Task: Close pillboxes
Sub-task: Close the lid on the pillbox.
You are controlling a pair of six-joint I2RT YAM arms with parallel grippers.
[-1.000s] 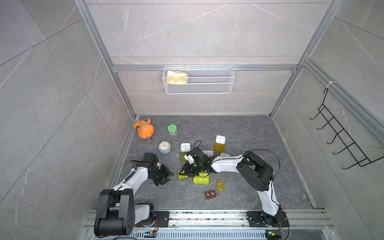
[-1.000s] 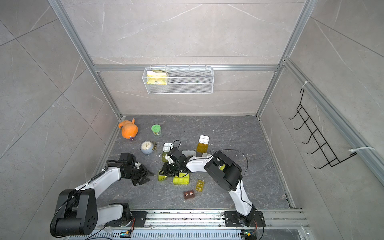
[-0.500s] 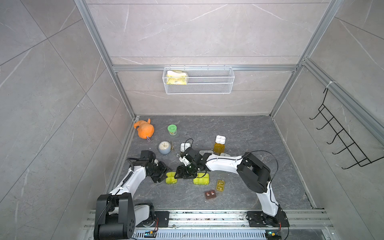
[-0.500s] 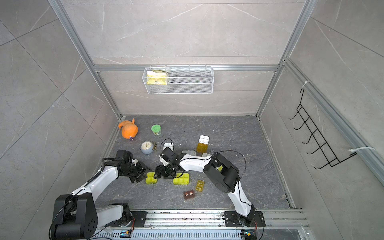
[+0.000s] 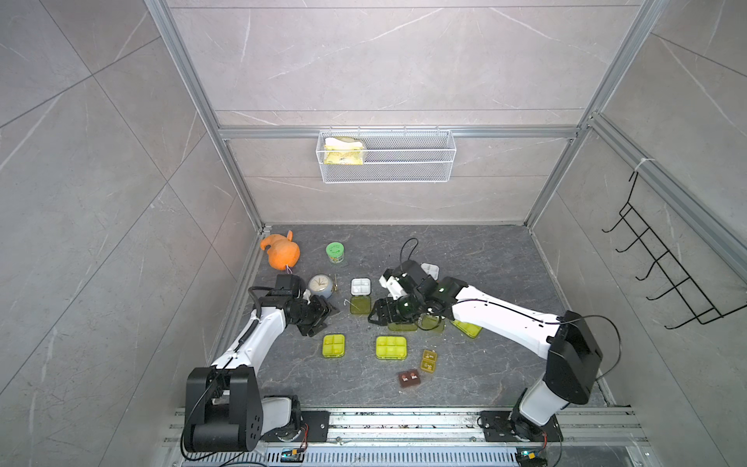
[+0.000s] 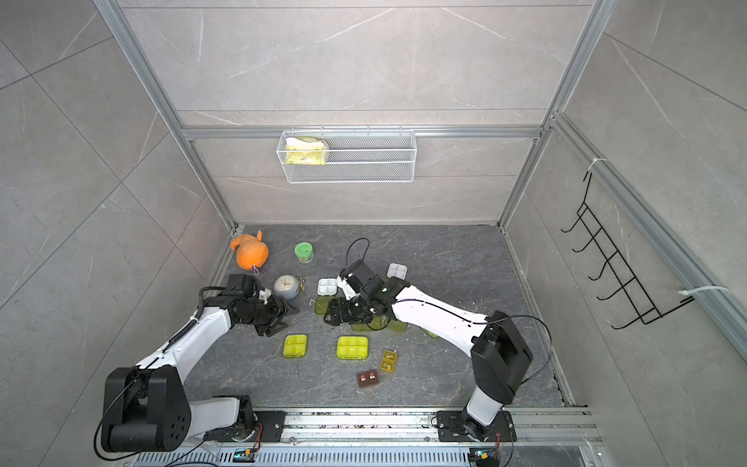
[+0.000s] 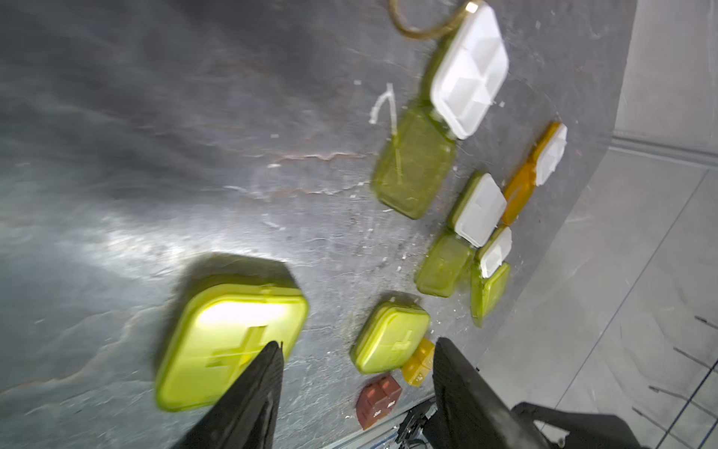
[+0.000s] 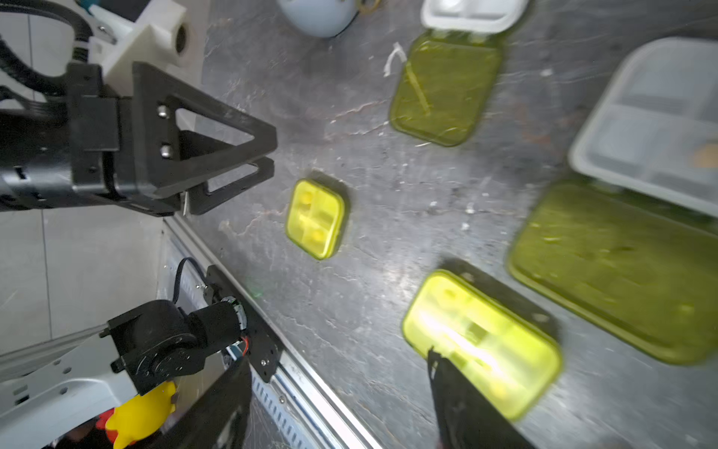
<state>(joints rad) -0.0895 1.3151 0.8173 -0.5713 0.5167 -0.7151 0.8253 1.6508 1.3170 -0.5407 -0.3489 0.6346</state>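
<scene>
Dark slate-look floor [image 5: 485,258], tiled back wall [image 5: 384,202] behind, pillboxes [image 6: 352,347] scattered mid-floor. Already shut by the look of it: square box [image 5: 334,345] and long box [image 5: 391,347] side by side nearer the rail [image 5: 404,420], plus the tiny amber box [image 5: 428,360] and brown box [image 5: 409,378] just beside them. Still wide open: the one next to the clock [image 5: 321,285], white tray [image 5: 361,286] toward the back wall, green lid [image 5: 360,304] flopped flat toward the rail, hinge between the two. So long axis roughly back-to-front, pointing away from the robot's base. Sitting right between both grippers, too. Left gripper [image 5: 322,316] just beside the lid on the clock side; right gripper [image 5: 376,316] just beside it on the opposite side, hanging over more open lids [image 5: 467,328] tucked under that arm. Pretty much a tie on distance. Guessing left for the flip, with right busy over its own pile. Would mean getting under the lid's rail-side edge and swinging it up and back over the tray.

Fingers now. Left fingers [image 7: 248,400] spread well apart in the wrist view, nothing between them, nothing touched, square box just past one tip. Same story for the right fingers [image 8: 462,408]: spread wide, empty, long box showing past one tip, no grip on it. Orange-lidded box [image 7: 518,192] farther off, also lying open.
</scene>
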